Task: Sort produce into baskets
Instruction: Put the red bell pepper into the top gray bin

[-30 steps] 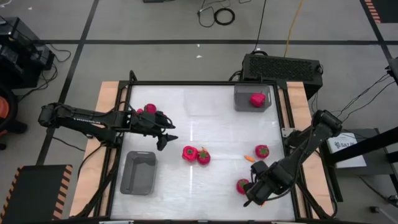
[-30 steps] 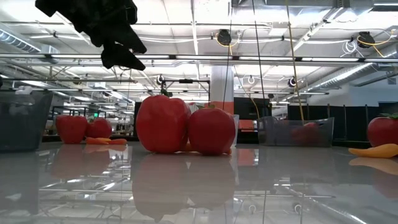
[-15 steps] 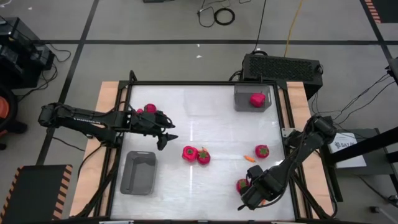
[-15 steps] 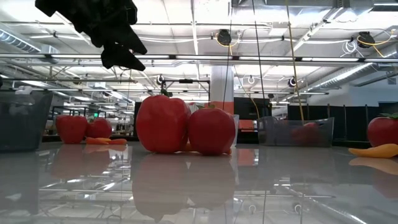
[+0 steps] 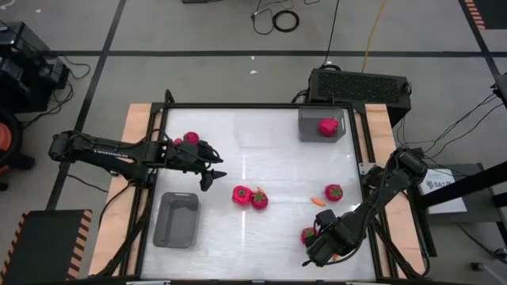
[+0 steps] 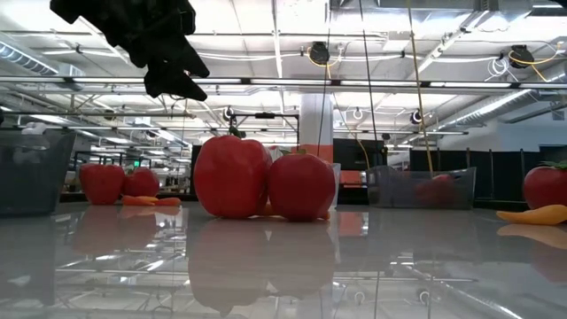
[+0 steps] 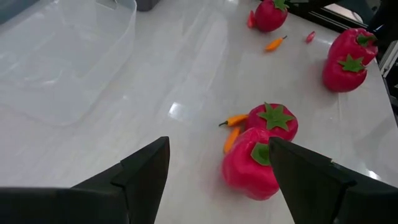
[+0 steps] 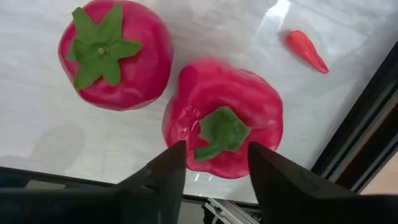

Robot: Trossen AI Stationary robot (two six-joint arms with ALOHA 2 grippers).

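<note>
The right gripper (image 8: 211, 171) had narrowed its fingers onto a red fruit (image 8: 224, 124) near the table's (image 5: 261, 134) near right corner; whether they gripped, I cannot tell. A pick looked underway. The left gripper (image 7: 217, 165) hovered, fingers apart.

— What surrounds the white tabletop (image 5: 269, 142)?
— A grey floor (image 5: 206, 32) crossed by dark tape lines, with a coiled black cable (image 5: 285, 20) and a yellow cord (image 5: 372, 36) lying on it.
— And beyond the table?
— A hall with ceiling trusses (image 6: 372, 81), strip lights (image 6: 461, 40) and a white column (image 6: 315, 120).
</note>
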